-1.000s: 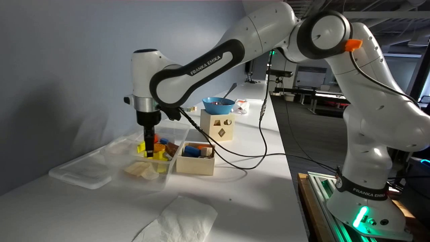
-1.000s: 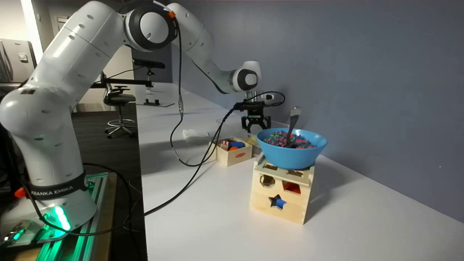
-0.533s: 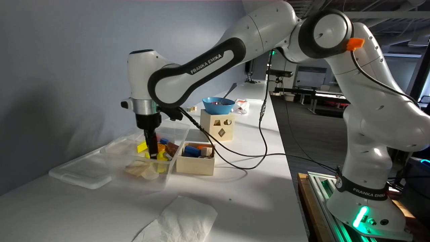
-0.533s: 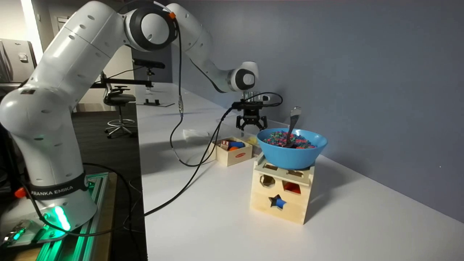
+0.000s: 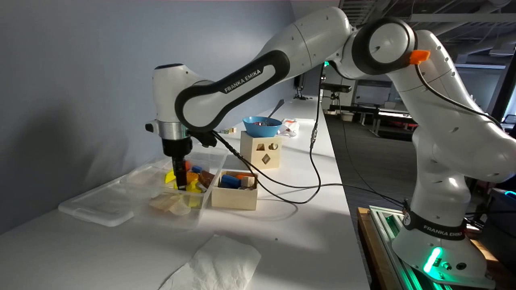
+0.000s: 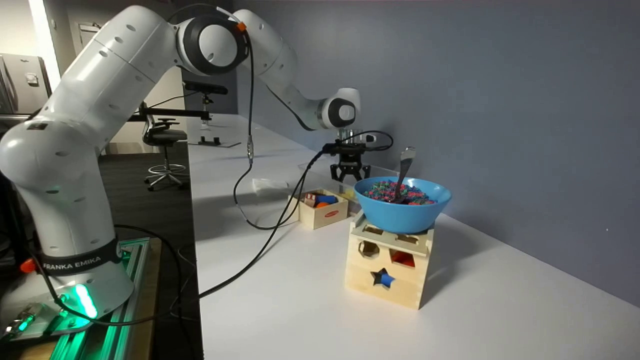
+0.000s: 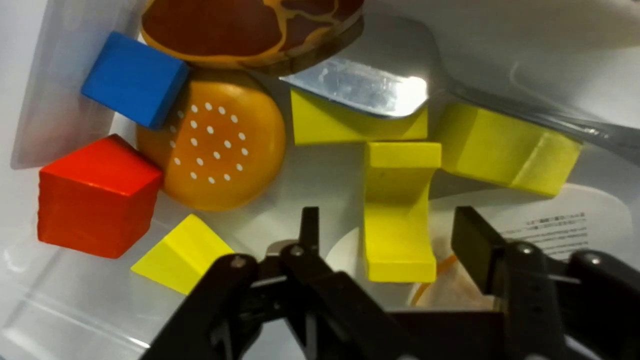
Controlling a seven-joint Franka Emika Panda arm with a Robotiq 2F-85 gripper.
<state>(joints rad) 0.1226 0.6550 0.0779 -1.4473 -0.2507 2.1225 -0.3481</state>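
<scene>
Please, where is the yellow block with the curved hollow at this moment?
In the wrist view, this yellow block lies slightly right of centre in the clear bin, between the gripper's open jaws; the metal utensil shows higher in that picture.

The white arm [image 5: 318, 34] bears FRANKA EMIKA lettering [image 5: 242, 81], black cables [image 5: 229, 145] and an orange tab [image 5: 419, 56]; low in the wrist view, screws [image 7: 297, 250] dot the black gripper [image 7: 390, 237].

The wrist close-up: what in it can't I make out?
In the wrist view:
Curved yellow block within the open gripper: underside, facing away.
Metal utensil: handle's end, cut off by the right edge.
Partly covered yellow block: the rest, hidden by the utensil's blade.
Printed label: text, too small and blurred.
Brown toy: cut off by the top edge.
</scene>
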